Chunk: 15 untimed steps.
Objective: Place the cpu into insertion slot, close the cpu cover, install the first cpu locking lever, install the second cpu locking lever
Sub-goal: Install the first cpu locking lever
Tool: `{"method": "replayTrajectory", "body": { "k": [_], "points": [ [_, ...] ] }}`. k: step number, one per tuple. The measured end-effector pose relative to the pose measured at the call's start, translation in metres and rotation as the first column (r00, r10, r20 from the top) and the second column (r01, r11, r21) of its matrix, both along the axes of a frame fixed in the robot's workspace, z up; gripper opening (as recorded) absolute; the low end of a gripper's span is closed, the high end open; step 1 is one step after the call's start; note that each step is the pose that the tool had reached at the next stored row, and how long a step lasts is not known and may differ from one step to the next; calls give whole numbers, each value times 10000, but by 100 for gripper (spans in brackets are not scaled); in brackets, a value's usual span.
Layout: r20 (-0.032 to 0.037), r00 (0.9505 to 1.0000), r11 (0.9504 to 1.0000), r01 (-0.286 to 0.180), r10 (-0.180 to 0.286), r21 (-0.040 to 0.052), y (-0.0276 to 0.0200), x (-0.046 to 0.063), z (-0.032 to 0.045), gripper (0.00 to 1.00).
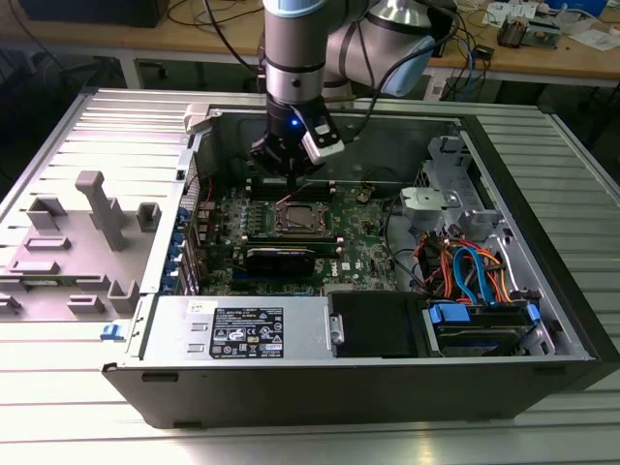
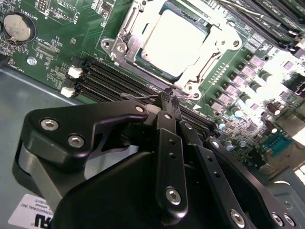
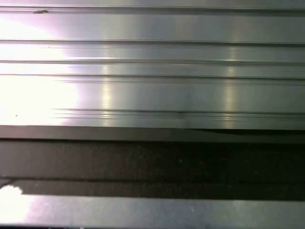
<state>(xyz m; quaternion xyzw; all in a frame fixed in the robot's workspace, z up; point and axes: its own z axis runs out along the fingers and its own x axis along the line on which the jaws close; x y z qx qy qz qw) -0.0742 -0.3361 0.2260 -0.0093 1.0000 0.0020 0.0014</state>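
Observation:
The cpu [image 2: 174,40], a pale square chip, lies in the insertion slot [image 1: 297,219] on the green motherboard inside the open computer case. The silver cpu cover [image 2: 215,36] lies down flat around it. My gripper [image 2: 169,95] hangs just beside the slot's edge, over the memory slots, with its black fingers pressed together. A thin wire locking lever [image 2: 138,97] runs up to the fingertips and looks pinched between them. In the exterior view the gripper [image 1: 291,174] sits just behind the slot, with the lever rising at a slant toward it.
Long black memory slots [image 2: 114,78] flank the socket, and a coin battery [image 2: 19,27] sits further off. A black card [image 1: 279,259], a power supply [image 1: 242,329] and blue and orange cables [image 1: 475,271] crowd the case. Grey fixtures [image 1: 92,208] stand outside it. Ribbed metal [image 3: 152,71] fills the first wrist view.

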Motion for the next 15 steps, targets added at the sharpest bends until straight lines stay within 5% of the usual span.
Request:
{"method": "replayTrajectory", "body": {
  "k": [15],
  "points": [
    [-25, 10000, 10000, 0, 0, -18, 6, 184, -28, 11]
  ]
}}
